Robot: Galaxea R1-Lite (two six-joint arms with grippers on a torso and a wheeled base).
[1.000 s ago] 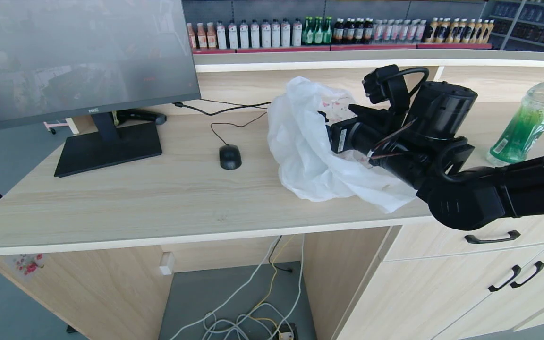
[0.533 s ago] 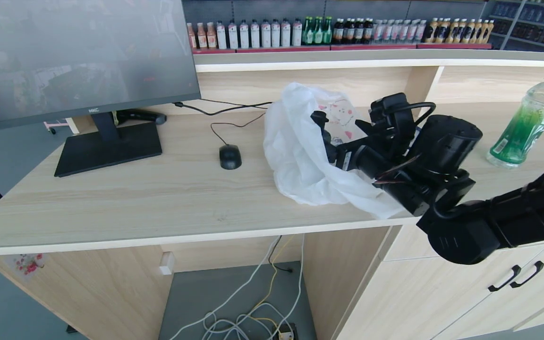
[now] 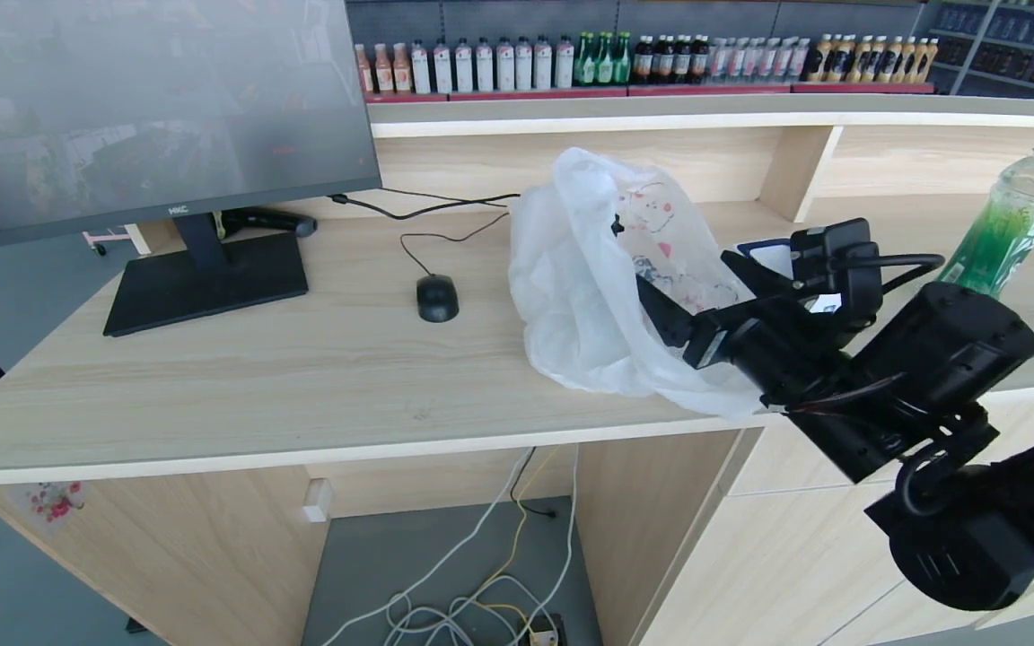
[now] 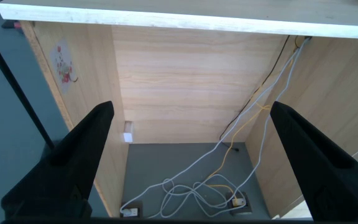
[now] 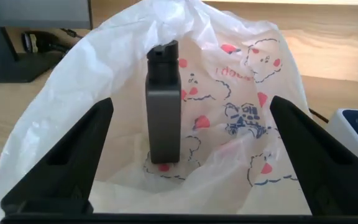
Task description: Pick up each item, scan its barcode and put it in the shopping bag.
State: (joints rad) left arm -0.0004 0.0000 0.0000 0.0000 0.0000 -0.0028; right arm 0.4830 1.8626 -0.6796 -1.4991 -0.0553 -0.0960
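At the checkout counter (image 3: 302, 377), the right gripper (image 3: 683, 274) hangs at the mouth of the white bag (image 3: 571, 296), its jaws spread wide and holding nothing. The right wrist view looks straight in: a dark bottle (image 5: 164, 106) stands upright on the bag's crumpled floor, between the two open fingers but apart from both. A green bottle (image 3: 1002, 233) stands well to the right on the counter, and what appears to be a blue-and-white box (image 3: 773, 256) lies just behind the gripper, partly hidden by it. The left gripper (image 4: 191, 106) is held in front of the counter, at about table-top height, jaws likewise wide and empty, above loose cables. The danger here is the soft plastic: the lower finger sits close against the bag's rim, and a catch on the film could drag the bag, whose near fold already reaches the counter's edge, or tip the tall bottle over. The arm's bulk beside the box could also nudge it.
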